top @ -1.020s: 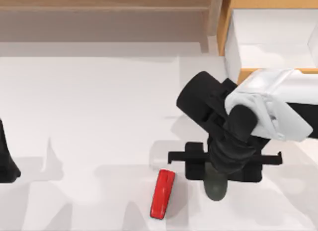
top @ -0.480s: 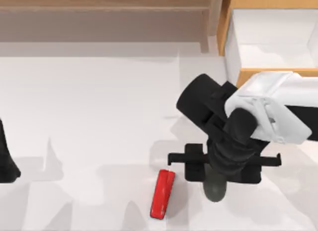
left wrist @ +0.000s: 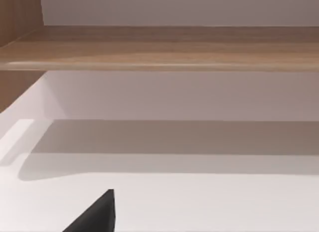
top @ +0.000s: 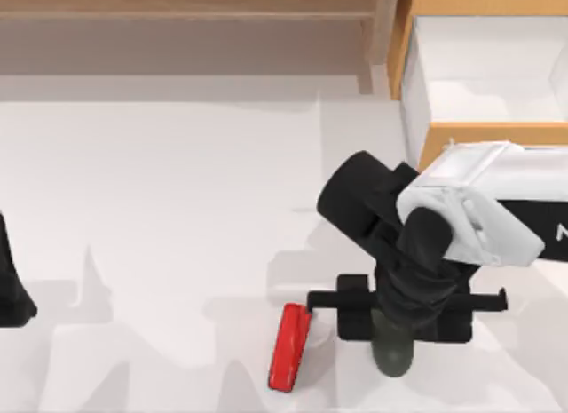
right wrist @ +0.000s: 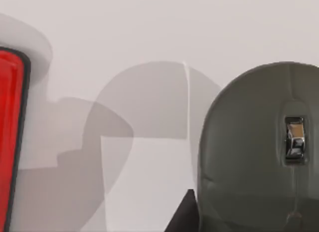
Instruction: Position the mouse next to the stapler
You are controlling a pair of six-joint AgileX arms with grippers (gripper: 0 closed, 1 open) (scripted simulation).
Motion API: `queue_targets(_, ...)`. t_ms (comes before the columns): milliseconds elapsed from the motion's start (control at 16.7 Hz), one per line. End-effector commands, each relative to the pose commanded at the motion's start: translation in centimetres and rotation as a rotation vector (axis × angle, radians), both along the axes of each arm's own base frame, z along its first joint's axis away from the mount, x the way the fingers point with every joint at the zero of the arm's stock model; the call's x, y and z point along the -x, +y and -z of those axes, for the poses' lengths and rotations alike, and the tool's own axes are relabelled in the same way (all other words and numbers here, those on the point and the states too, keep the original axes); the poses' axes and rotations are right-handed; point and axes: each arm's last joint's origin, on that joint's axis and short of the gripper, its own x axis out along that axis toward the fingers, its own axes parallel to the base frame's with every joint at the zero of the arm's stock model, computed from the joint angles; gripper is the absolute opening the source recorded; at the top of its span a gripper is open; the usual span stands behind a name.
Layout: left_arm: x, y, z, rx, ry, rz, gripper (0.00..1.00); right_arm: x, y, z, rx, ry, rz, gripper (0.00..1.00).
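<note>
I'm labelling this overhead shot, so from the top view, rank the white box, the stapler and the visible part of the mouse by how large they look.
1. White box, at the table's far right corner, cut by the frame edge.
2. Stapler.
3. Mouse, partly covered by the right gripper, so its full size is unsure.

The right arm point(top: 497, 209) has a glossy white shell with rounded, faceted panels, and a pale grey letter mark sits on its black section at the picture's edge. Its wrist is matt black: a fat cylinder, then a ribbed, stacked neck. The right gripper point(top: 390, 329) is a black block carrying a thin black crossbar with small upturned ends. The left arm point(top: 12, 293) is a plain black tapering shape.
</note>
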Motion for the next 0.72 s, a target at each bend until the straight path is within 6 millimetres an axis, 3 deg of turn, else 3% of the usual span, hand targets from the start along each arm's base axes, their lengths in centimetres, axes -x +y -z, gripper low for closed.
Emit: queue_targets(720,0.0,0.0,0.0,0.0,0.0,0.0,1.0,0.0,0.0,0.0,0.0,0.0,0.0,0.9)
